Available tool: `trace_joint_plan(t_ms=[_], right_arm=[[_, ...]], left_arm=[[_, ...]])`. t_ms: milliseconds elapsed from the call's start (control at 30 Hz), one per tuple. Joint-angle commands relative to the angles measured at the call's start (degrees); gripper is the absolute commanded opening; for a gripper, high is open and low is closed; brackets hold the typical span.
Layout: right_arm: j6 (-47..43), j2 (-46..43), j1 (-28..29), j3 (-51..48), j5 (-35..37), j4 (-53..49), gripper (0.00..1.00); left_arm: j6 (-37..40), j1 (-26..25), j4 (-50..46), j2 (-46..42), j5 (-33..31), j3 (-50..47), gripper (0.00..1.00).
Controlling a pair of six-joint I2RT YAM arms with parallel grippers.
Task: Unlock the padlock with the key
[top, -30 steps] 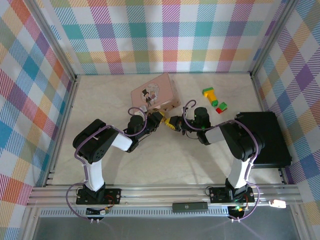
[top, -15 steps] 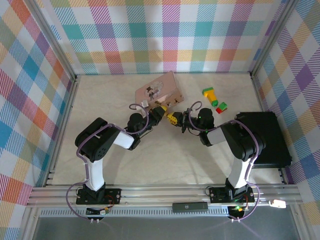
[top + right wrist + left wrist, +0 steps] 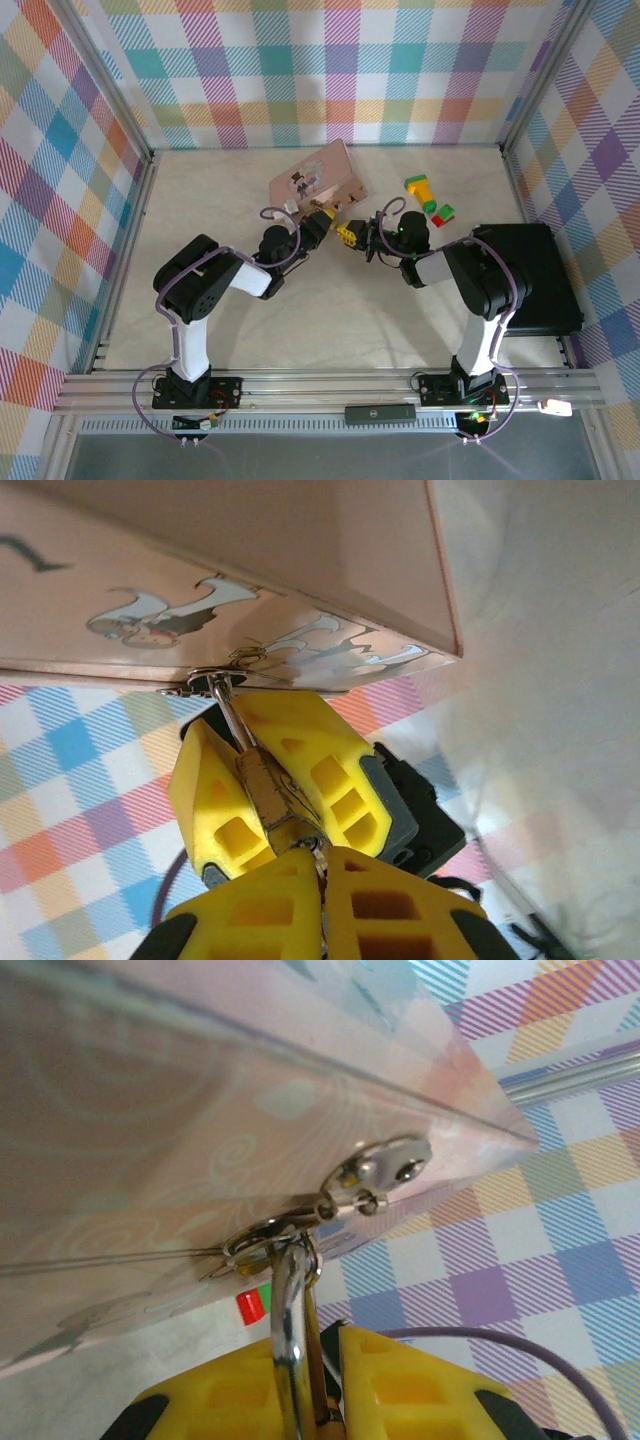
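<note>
in left wrist view the padlock (image 3: 289,1320) body is sitting mostly hidden btwn left gripper (image 3: 320,1360) fingers & getting cut off by the bottom edge, w/ the pink tin (image 3: 150,1110) showing blurred. the key (image 3: 320,858) is hiding nearly whole btwn right gripper (image 3: 322,880) fingers; from top cam both are looking too small to tell apart.

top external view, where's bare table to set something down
Bare: table left of the pink tin, and the near middle between both arms. Crowded: centre, where left gripper and right gripper meet at the padlock by the tin; toy block and black case sit at right.
</note>
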Motion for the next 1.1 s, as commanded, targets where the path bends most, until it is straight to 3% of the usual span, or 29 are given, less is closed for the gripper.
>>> trace_joint_plan(t_ms=[0, 167, 300, 633, 767, 967, 1067], right_arm=[[-17.6, -5.2, -0.5, 2.7, 1.8, -9.7, 0.13], [-31.5, -12.0, -0.5, 1.5, 7.5, -22.1, 0.34], [-34.7, -15.0, -0.5, 0.2, 10.0, -26.8, 0.45], [-29.3, -13.1, 2.5, -3.3, 17.9, -20.0, 0.47], [-26.0, -10.6, 2.9, -4.1, 18.3, -14.0, 0.43], [-26.5, -9.4, 4.1, -4.6, 19.2, -13.8, 0.40], [-30.3, -11.0, 4.1, -5.9, 21.7, -16.1, 0.43]], left_arm=[[-0.9, -2.0, -0.1, 0.2, -1.3, -1.1, 0.00], [-1.8, -2.3, -2.3, -1.0, -6.2, -0.7, 0.00], [-3.0, -2.4, -2.2, -0.9, -8.5, 0.1, 0.00], [-5.2, -3.9, 0.4, 1.2, -13.8, 1.8, 0.00], [-5.6, -4.1, 0.4, 1.8, -13.4, 2.6, 0.00], [-6.5, -4.1, 1.5, 2.8, -13.5, 2.4, 0.00], [-5.7, -4.2, 0.8, 3.4, -12.6, 2.8, 0.00]])
